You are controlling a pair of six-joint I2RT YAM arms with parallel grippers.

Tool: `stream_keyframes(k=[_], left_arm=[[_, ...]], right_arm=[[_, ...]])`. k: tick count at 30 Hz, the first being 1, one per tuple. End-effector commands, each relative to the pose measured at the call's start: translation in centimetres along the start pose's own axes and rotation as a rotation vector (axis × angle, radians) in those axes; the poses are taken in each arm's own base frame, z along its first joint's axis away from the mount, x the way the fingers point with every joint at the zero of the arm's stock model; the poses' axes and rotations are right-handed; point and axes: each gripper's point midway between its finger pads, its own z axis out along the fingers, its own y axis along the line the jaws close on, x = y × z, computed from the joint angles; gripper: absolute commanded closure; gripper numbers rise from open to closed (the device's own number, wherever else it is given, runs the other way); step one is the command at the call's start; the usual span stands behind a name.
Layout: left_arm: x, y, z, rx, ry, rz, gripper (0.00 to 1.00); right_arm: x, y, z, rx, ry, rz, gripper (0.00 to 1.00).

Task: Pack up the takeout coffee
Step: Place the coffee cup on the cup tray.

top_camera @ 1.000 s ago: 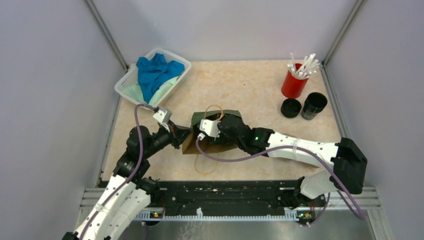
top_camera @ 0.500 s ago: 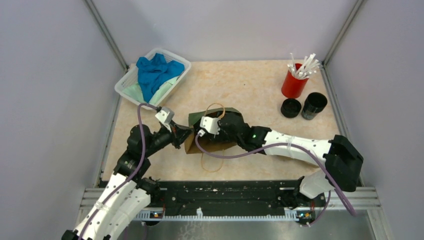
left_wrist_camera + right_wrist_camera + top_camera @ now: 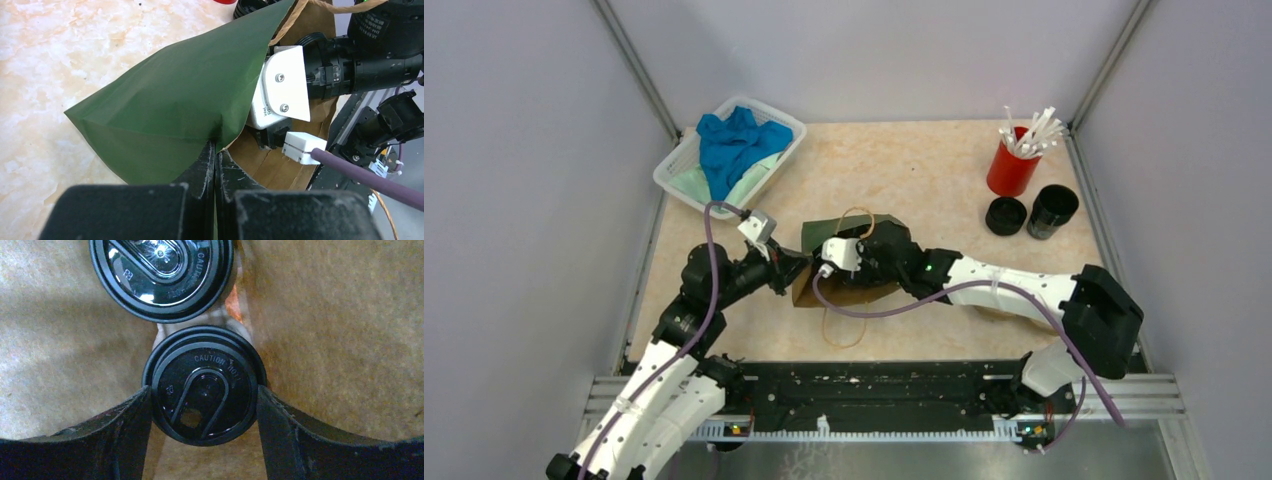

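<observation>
Two cups with round black lids are inside the paper bag (image 3: 824, 237), which sits in the middle of the bench (image 3: 924, 170). The bag is green on the outside and brown on the inside.

From the right wrist view, the right end effector (image 3: 202, 396) is deep in the bag with brown paper all around it. Its two fingers press on the left and right sides of the held cup (image 3: 204, 382), so it is clamped on that cup. The lid has the words CAUTION HOT on it. The second cup (image 3: 161, 275) is just beside the held one, a little farther into the bag.

From the left wrist view, the left end effector (image 3: 215, 150) has its fingers tight together. They pinch the green edge of the bag at its left side. The right arm's wrist fills the bag's mouth just to the right of that edge.

One tan loop handle (image 3: 839, 330) lies on the bench on the near side of the bag. Another tan loop (image 3: 856, 215) shows at the far side.

At the far right of the bench stands a red cup (image 3: 1011, 172) full of white sticks (image 3: 1034, 130). Just near it are a tall black cup (image 3: 1052, 211) and a low black round piece (image 3: 1006, 216). I cannot tell if the low one is a cup or only a lid.

At the far left is a white basket (image 3: 674, 170) with a blue cloth (image 3: 729, 145) in it
</observation>
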Motion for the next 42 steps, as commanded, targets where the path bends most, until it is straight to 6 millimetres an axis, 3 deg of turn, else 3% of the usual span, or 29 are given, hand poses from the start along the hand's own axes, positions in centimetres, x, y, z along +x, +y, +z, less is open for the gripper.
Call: stream_keyframes(k=[1, 15, 30, 36, 42], left_arm=[[-0.6, 0.0, 0.1, -0.008, 0.0, 0.003, 1.0], [-0.6, 0.3, 0.4, -0.02, 0.013, -0.008, 1.0], [-0.8, 0.4, -0.1, -0.038, 0.014, 0.013, 1.0], [-1.2, 0.5, -0.2, -0.053, 0.026, 0.016, 1.0], [-1.9, 0.4, -0.3, -0.066, 0.049, -0.005, 1.0]], right_arm=[[-2.7, -2.0, -0.3, -0.011, -0.071, -0.057, 1.0], [-3.5, -2.7, 0.4, -0.074, 0.025, -0.125, 1.0], [-1.1, -2.1, 1.2, 0.022, -0.046, -0.072, 1.0], [-1.0, -2.2, 2.2, 0.027, -0.06, -0.063, 1.0], [-1.1, -2.2, 1.9, -0.007, -0.05, -0.066, 1.0]])
